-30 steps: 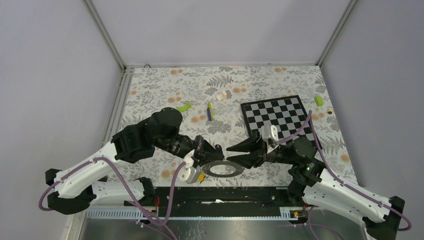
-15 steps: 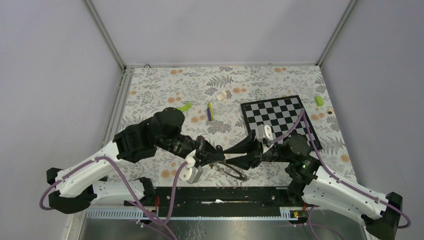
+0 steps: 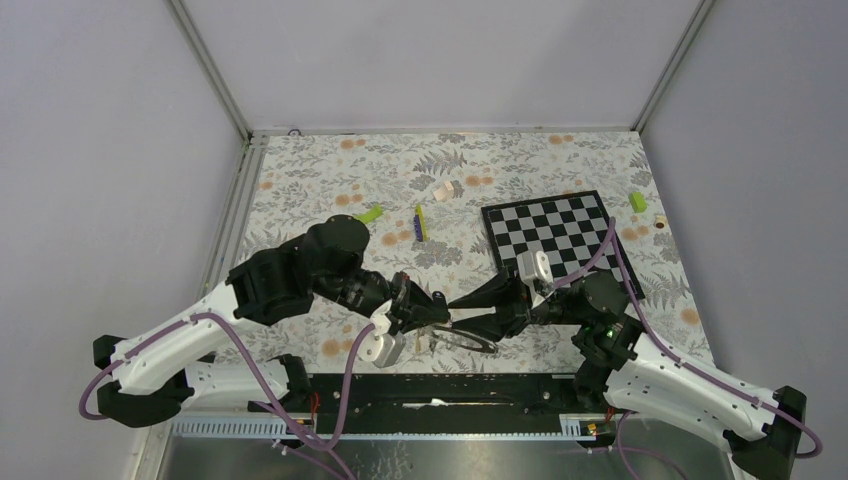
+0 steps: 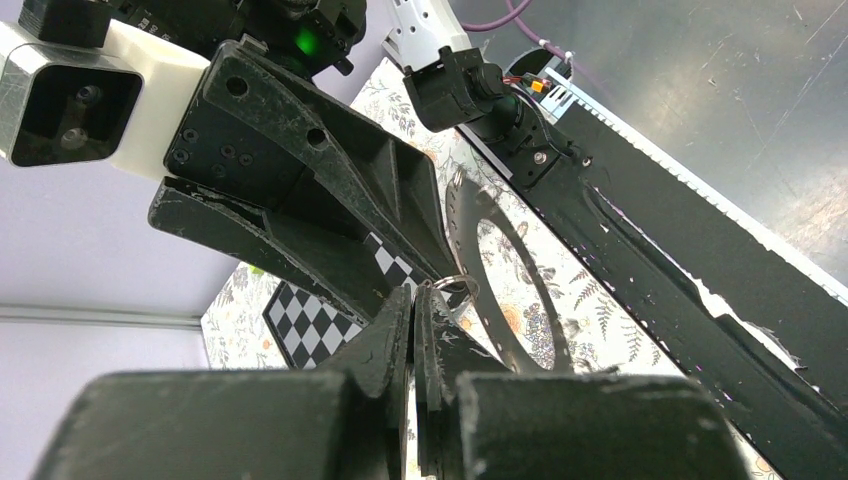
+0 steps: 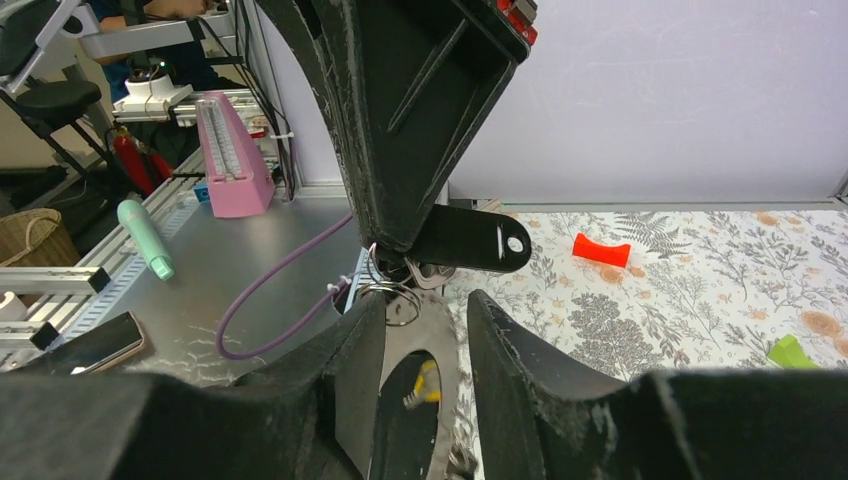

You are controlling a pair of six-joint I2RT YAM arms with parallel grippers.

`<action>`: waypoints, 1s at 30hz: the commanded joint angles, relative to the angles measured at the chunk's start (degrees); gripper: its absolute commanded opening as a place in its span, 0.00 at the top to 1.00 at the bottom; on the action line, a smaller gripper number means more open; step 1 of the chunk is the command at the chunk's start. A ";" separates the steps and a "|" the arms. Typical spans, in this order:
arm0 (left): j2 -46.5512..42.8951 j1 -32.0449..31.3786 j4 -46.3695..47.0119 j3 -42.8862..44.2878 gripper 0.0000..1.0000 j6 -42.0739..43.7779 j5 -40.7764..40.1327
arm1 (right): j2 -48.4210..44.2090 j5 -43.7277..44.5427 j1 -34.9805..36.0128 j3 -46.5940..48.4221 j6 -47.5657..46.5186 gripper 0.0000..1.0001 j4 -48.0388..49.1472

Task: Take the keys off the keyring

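The left pincer (image 4: 412, 300) was clenched on the small ring of the plastic-tagged keys (image 5: 470, 240), dangling the large silvery metal hoop (image 4: 460, 215) tilted near the checkered black-and-white board (image 3: 553, 235), so the half-parted right pincer (image 5: 425, 310) straddling it could jerk everything loose by closing crookedly.

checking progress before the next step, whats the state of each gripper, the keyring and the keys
left gripper: shut on small ring
right gripper: open, straddling keyring
keyring: tilted, partly lifted
black key: sticking out sideways at left gripper's tips
yellow key: dangling behind keyring
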 commanded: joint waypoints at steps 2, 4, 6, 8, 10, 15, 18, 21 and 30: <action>-0.18 -0.13 3.47 0.52 1.00 0.10 2.32 | 0.01 -2.15 -0.08 1.03 0.96 0.61 3.87; -0.26 -0.15 3.46 0.58 1.00 0.10 2.18 | 0.16 -2.42 -0.10 1.04 1.15 0.65 4.07; -0.36 -0.14 3.46 0.56 1.00 -0.03 2.08 | 0.32 -2.54 -0.18 1.12 1.14 0.70 4.09; -0.45 -0.13 3.50 0.42 1.00 -0.03 2.00 | 0.34 -2.62 -0.11 1.10 1.29 0.74 4.07; -0.49 -0.13 3.50 0.34 1.00 -0.03 1.94 | 0.34 -2.67 -0.10 1.11 1.44 0.76 4.03; -0.79 -0.13 3.46 0.18 1.00 0.02 1.86 | 0.30 -2.62 -0.10 1.39 1.85 0.88 3.71; -0.96 -0.14 3.46 0.18 1.00 0.02 1.75 | 0.04 -2.10 -0.10 1.26 1.77 0.91 3.44; -1.11 -0.13 3.46 0.22 1.00 -0.07 1.58 | -0.52 -1.48 -0.10 0.97 1.60 0.91 3.13; -1.41 -0.13 3.46 0.19 1.00 -0.28 1.45 | -2.91 -0.62 -0.10 0.72 0.03 0.96 1.63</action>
